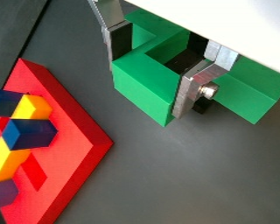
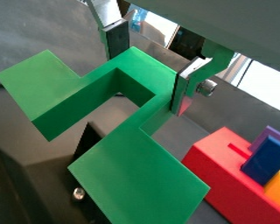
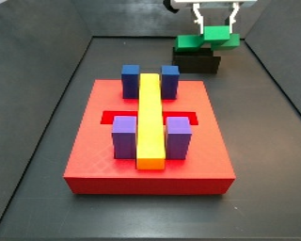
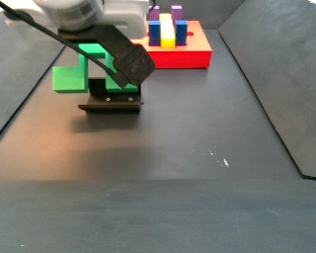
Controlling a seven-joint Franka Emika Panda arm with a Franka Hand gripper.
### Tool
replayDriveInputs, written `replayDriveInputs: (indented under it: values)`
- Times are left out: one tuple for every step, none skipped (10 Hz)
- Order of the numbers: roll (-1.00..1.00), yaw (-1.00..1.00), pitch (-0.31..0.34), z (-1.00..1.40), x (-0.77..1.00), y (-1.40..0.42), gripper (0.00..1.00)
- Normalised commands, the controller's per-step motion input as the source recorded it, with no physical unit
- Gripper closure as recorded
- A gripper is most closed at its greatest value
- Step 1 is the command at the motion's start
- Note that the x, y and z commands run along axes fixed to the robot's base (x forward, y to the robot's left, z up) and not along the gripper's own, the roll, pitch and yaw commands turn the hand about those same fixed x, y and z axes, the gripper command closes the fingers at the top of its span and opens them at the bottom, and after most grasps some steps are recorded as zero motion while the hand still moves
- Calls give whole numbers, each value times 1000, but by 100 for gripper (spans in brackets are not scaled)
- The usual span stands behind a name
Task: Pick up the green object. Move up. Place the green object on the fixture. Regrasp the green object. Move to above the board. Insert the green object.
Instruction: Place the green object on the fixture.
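The green object (image 3: 191,42) is a bright green blocky piece held just over the black fixture (image 3: 198,64) at the far end of the floor. It juts out past one side of the fixture (image 4: 111,103). My gripper (image 3: 216,23) hangs directly over it. In both wrist views the silver fingers (image 1: 201,83) straddle the narrow middle of the green object (image 1: 140,86), pads against both its sides. The gripper (image 2: 149,79) is shut on the green object (image 2: 60,87). The red board (image 3: 147,165) lies apart from the fixture, nearer the middle.
On the board (image 4: 188,57) stand two blue blocks (image 3: 131,78), two purple blocks (image 3: 123,136) and a long yellow bar (image 3: 150,118). A corner of the board (image 1: 60,144) shows in a wrist view. Dark walls (image 3: 40,113) enclose the floor on the sides.
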Motion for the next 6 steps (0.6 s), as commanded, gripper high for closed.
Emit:
replayDriveInputs:
  values:
    - [149,-37,0,-283,-89,0,100]
    - [151,-71,0,-274,-94,0,100]
    - [51,-111,0,-243,-80,0,100]
    - [0,-231,0,-237,-100,46,100]
    - [0,-326,0,-223,-74,100,100]
    - [-6,-326,0,-129,0,89,100]
